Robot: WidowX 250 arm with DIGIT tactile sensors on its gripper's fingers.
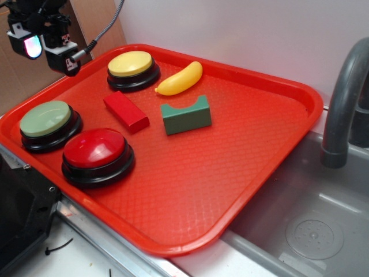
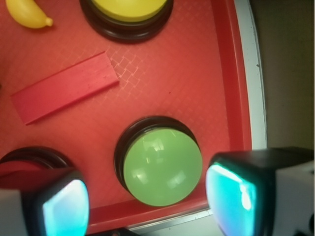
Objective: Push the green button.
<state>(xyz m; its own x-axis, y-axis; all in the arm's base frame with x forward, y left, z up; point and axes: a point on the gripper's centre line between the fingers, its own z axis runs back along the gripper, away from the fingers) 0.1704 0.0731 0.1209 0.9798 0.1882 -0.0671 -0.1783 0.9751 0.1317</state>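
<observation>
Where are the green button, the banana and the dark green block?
green button (image 1: pixel 45 118), exterior view, middle of its dome.
banana (image 1: pixel 180 79), exterior view, middle of its body.
dark green block (image 1: pixel 186 117), exterior view, its front face.

This looks like a toy kitchen set up as a robot test bench. A grey plastic sink (image 1: pixel 314 225) with a round drain sits at the right, just past the right edge of a red cafeteria tray (image 1: pixel 253 173), and a grey tap (image 1: pixel 340 109) curves up at the sink's far edge. A plain white wall (image 1: pixel 242 29) stands behind the tray's far edge, with brown cardboard (image 1: pixel 92 23) beyond the far left corner. On the tray lie a toy banana (image 1: pixel 180 79) and coloured blocks, playthings rather than real food or kitchenware.
</observation>
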